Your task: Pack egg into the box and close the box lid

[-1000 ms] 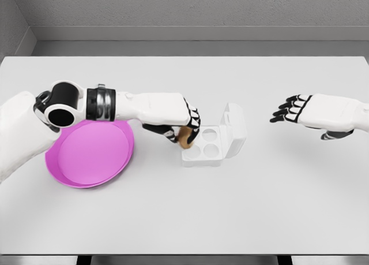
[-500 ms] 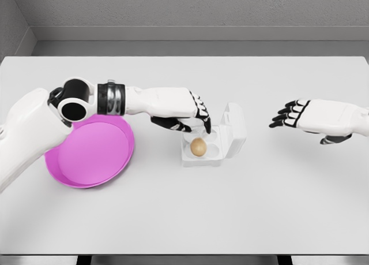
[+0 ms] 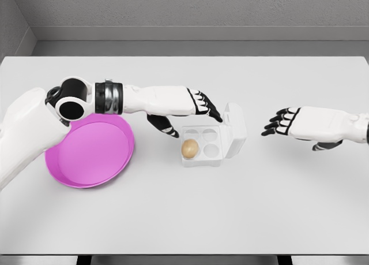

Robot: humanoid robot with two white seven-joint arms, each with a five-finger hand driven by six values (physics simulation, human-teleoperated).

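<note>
Brown egg [image 3: 189, 149] is sitting in the open white four-cup box [image 3: 209, 151] at centre frame; left hand [image 3: 193, 106] is hovering above, fingers spread, empty, while right hand [image 3: 300, 123] is floating right, relaxed.

White arms [image 3: 155, 99], black-jointed fingers [image 3: 203, 108], black wrist band [image 3: 108, 97].

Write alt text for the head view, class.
A brown egg sits in the front-left cup of an open white box, its lid raised. The left robot hand hovers open above it; the right robot hand waits open beside it.
</note>
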